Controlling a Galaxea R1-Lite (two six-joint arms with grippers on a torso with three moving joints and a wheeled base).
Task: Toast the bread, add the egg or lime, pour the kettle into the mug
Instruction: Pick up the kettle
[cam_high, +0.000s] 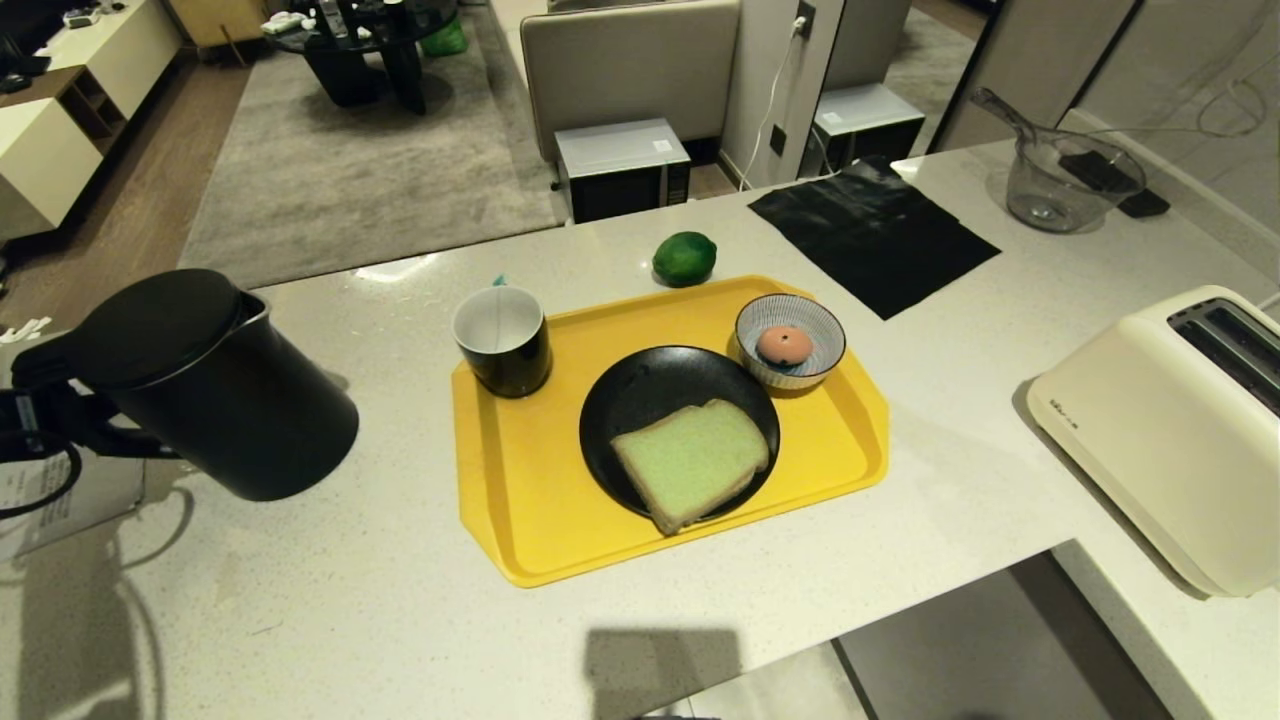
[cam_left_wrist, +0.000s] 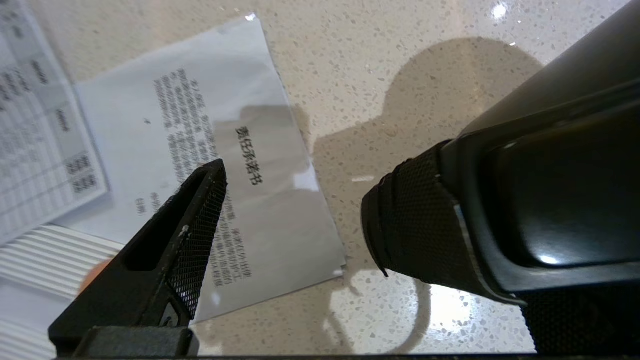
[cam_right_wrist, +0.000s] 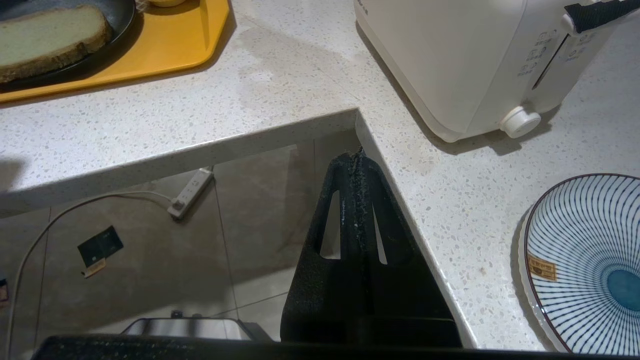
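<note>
Two likely hazards. With left gripper (cam_left_wrist: 295, 190) spread wide beside the kettle (cam_high: 215, 385), clamping nothing: closing off the handle, nudging the tall body over onto the papers (cam_left_wrist: 210, 125). Later, carrying it across to the mug (cam_high: 502, 338) on the yellow tray (cam_high: 520, 500): slipping, overshooting, slopping onto the bread (cam_high: 690, 460). Right gripper (cam_right_wrist: 356, 155) pressed together, parked off the counter (cam_right_wrist: 300, 65) edge by the toaster (cam_right_wrist: 450, 50).

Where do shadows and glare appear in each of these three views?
Head view: the kettle casts a soft shadow on the counter; a square shadow lies at the near edge. Left wrist view: glare whitens the paper sheet, and the kettle's rounded shadow with its handle loop falls on the stone. Right wrist view: the toaster shades the counter beneath it; no glare.
</note>
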